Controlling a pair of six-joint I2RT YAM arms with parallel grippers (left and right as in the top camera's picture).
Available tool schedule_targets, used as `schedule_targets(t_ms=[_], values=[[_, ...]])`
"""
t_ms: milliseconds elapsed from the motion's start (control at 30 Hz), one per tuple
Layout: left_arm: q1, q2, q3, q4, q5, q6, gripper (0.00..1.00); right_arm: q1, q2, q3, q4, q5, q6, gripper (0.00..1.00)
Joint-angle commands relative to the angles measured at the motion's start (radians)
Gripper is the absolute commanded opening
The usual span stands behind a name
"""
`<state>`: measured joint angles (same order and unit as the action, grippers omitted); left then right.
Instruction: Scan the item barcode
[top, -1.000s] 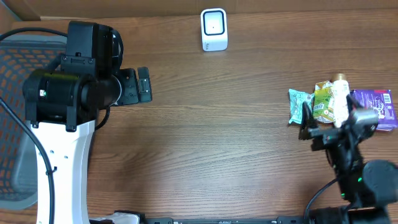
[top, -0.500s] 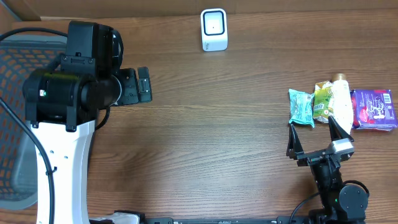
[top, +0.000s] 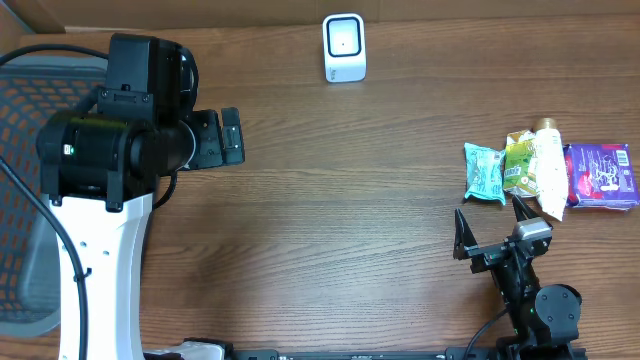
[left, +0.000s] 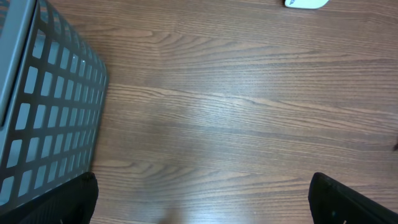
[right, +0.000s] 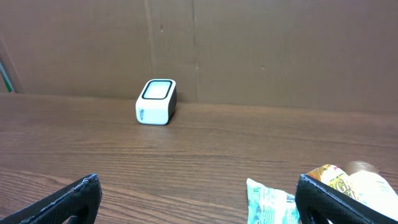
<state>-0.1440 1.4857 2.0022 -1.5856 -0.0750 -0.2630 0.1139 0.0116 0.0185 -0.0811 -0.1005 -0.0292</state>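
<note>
The right gripper (top: 488, 215) hovers well above the near right of the table (top: 350, 200), its jaws spread wide with only bare wood between them. The items lie in a row beyond and below its fingertips: a teal packet (top: 485, 172) on the left, then a green packet (top: 519, 163), a pale bottle (top: 548, 172) lying partly over it, and a purple packet (top: 601, 177) at the far right. The teal packet is ahead of and below the gap between the jaws. The bottle's near end lies well below the tip of the finger on the bottle's side, and the two do not touch. In the right wrist view the teal and green packets and the bottle crowd the lower right corner, close to that finger. The white scanner (top: 344, 47) stands upright at the far edge of the table in front of a cardboard wall (right: 249, 43), well apart from the items and the right gripper. The left gripper (left: 202, 202) hangs over the left side of the table with its jaws spread wide and nothing between them, beside a mesh basket (left: 50, 118).
</note>
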Motion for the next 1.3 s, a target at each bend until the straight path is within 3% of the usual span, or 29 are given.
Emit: schedule_targets(t_ms=[0, 1067, 1167, 1267], values=[[0.000, -0.001, 0.003, 0.001, -0.003, -0.014, 1.00, 0.006, -0.009, -0.010, 0.005, -0.002, 0.003, 1.00], [0.000, -0.018, 0.002, -0.004, -0.002, -0.014, 1.00, 0.006, -0.009, -0.010, 0.005, -0.002, 0.003, 1.00], [0.000, -0.062, -0.034, 0.047, 0.000, -0.014, 1.00, 0.006, -0.009, -0.010, 0.005, -0.002, 0.003, 1.00], [0.000, -0.150, -0.156, 0.192, 0.000, -0.013, 1.00, 0.006, -0.009, -0.010, 0.005, -0.002, 0.003, 1.00]])
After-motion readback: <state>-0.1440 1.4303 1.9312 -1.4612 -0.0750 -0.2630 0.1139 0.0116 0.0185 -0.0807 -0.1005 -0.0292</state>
